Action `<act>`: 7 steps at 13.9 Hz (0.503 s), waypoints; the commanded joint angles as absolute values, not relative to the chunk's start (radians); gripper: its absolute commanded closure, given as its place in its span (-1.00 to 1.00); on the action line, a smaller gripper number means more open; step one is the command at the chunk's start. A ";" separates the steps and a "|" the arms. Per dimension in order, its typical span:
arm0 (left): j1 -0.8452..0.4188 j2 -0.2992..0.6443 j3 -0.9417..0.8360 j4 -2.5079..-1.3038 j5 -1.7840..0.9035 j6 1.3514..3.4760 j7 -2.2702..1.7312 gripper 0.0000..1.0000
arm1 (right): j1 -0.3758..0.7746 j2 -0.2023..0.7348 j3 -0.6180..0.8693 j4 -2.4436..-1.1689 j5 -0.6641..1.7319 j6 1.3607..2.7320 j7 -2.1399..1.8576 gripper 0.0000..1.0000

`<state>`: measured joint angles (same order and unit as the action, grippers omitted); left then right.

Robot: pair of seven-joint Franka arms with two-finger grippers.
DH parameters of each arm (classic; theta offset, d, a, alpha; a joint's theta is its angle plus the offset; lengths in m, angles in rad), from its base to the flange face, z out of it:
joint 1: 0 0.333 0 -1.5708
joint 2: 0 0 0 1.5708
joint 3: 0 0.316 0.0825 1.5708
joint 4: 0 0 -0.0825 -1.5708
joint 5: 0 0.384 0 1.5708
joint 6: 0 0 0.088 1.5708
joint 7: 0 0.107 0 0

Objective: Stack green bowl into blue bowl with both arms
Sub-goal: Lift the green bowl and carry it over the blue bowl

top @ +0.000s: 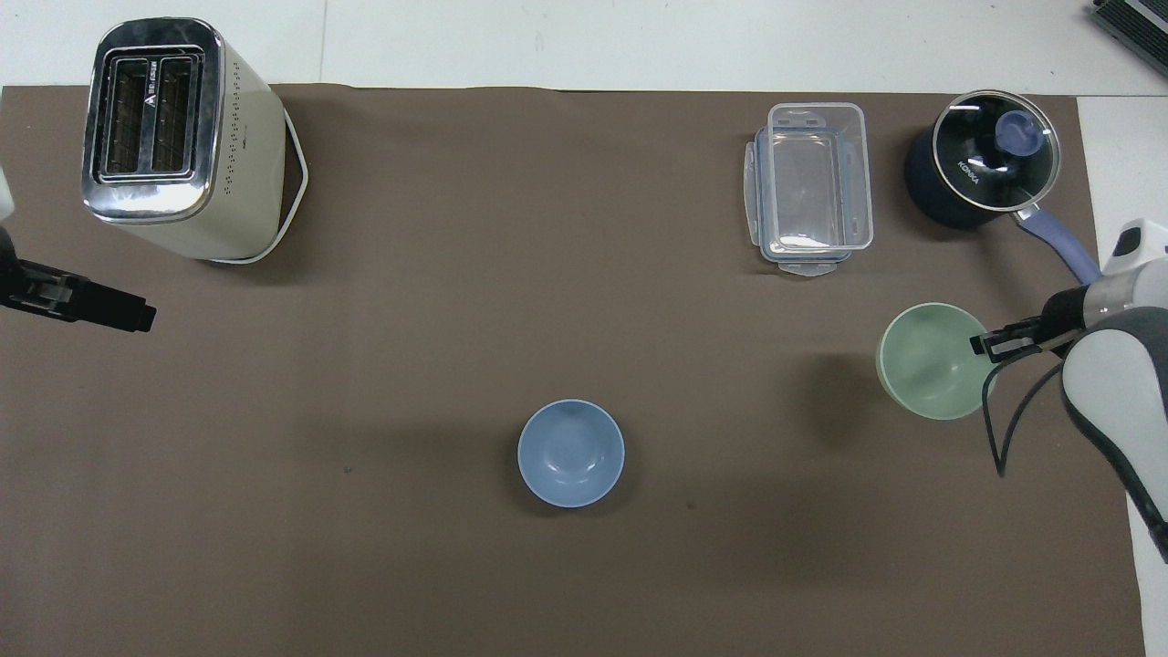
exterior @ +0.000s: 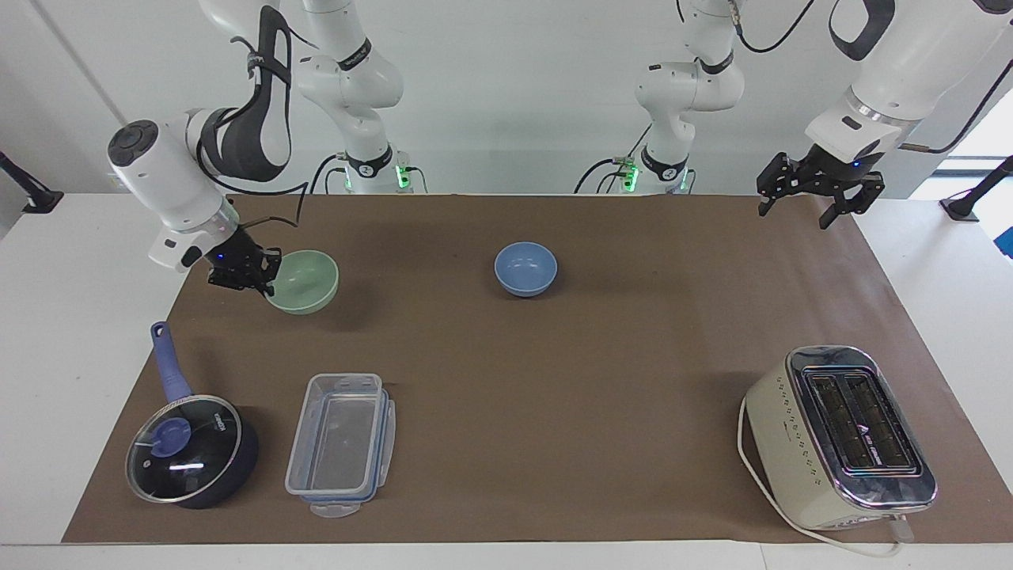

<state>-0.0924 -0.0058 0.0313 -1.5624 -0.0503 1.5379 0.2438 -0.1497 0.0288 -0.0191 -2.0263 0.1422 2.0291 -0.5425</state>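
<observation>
The pale green bowl [exterior: 303, 281] [top: 931, 360] hangs tilted just above the brown mat, toward the right arm's end of the table. My right gripper [exterior: 265, 279] [top: 984, 345] is shut on its rim. The light blue bowl [exterior: 525, 268] [top: 571, 453] sits upright on the mat at mid-table, near the robots, with nothing in it. My left gripper [exterior: 801, 207] [top: 137, 318] waits open in the air over the mat's corner at the left arm's end, holding nothing.
A dark blue lidded saucepan [exterior: 192, 450] [top: 985, 169] and a clear plastic container [exterior: 340, 443] [top: 810, 187] stand farther from the robots than the green bowl. A cream toaster [exterior: 843, 437] [top: 178, 137] stands at the left arm's end.
</observation>
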 commanded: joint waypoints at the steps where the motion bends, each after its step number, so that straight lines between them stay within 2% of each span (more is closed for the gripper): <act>1: -0.075 0.002 0.018 -1.537 -0.031 1.513 0.256 -1.00 | -0.156 -0.001 0.040 -2.002 0.172 1.990 -0.480 1.00; 5: -0.075 0.002 0.018 -1.537 -0.031 1.514 0.256 -1.00 | -0.156 -0.031 0.150 -2.002 0.172 1.962 -0.326 1.00; 7: -0.077 0.002 0.018 -1.539 -0.031 1.516 0.256 -1.00 | -0.093 -0.041 0.179 -2.014 0.170 1.965 -0.209 1.00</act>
